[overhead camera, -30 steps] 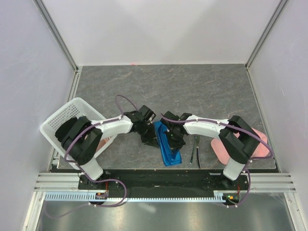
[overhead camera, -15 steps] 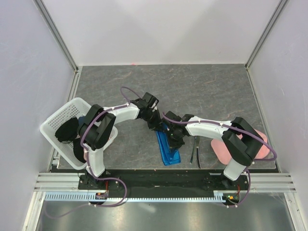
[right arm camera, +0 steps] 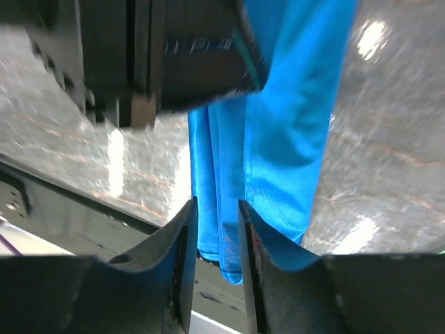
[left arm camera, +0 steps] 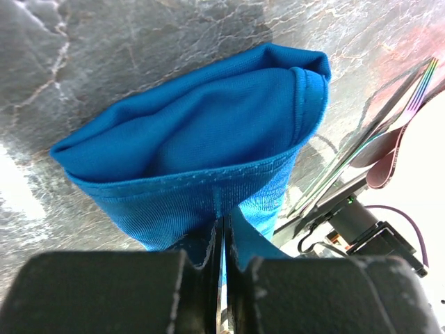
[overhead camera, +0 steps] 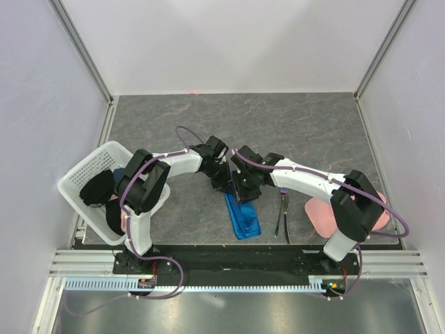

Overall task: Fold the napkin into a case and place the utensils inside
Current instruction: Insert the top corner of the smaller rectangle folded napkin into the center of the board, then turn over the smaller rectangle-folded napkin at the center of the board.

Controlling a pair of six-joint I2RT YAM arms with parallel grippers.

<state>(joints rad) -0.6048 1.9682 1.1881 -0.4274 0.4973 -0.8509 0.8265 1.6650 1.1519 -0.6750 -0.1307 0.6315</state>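
The case (overhead camera: pixel 245 221) is pinched at its far end by the left gripper (left arm camera: pixel 222 240); the right gripper (right arm camera: pixel 216 229) is spread slightly.

Reaching in toward the middle with both arms, elbows kinked out wide, wrists nearly meeting up. Pinching a fold of napkin (left arm camera: pixel 208 132) with the left gripper (left arm camera: pixel 222 233), fingers squeezed right together. Hanging just beside it with the right gripper (right arm camera: pixel 214 207), pointed down, fingers parted a bit, not clamping anything.
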